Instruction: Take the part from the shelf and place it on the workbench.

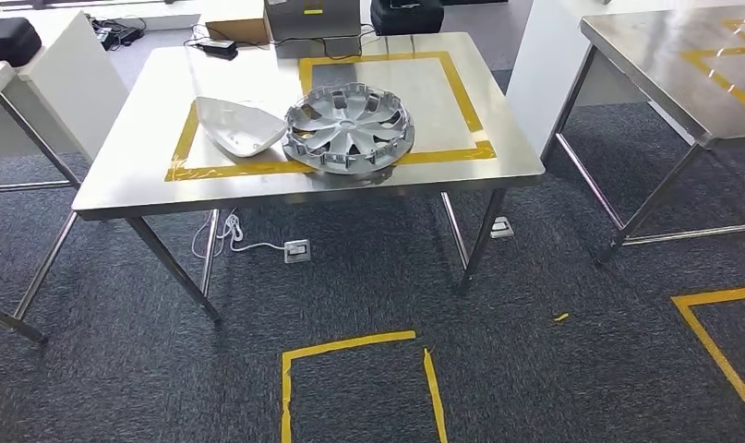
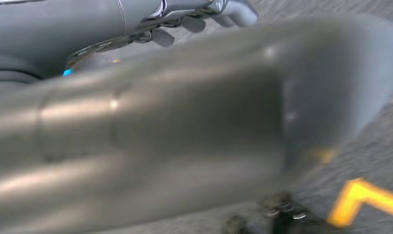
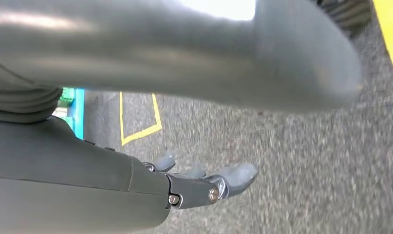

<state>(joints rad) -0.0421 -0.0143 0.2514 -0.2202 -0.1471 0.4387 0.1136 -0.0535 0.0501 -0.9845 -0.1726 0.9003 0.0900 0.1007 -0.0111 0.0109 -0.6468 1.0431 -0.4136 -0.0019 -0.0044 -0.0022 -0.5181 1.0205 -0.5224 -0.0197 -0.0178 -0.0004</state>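
Note:
A steel workbench (image 1: 258, 189) stands ahead of me in the head view, with a yellow tape rectangle on its top. A silver wheel cover (image 1: 350, 126) lies on the tape's near edge. Just to its left rests a white teardrop-shaped shell (image 1: 237, 126), touching or nearly touching it. My left hand (image 2: 184, 122) hangs above grey carpet with its fingers (image 2: 204, 19) stretched out and nothing in it. My right hand (image 3: 204, 183) also hangs over the carpet, fingers apart and holding nothing.
A second steel table (image 1: 682, 65) stands to the right, a white table (image 1: 45, 65) to the left. A floor socket (image 1: 296, 250) with a white cable lies under the workbench. Yellow tape marks (image 1: 350, 369) lie on the carpet between me and the bench.

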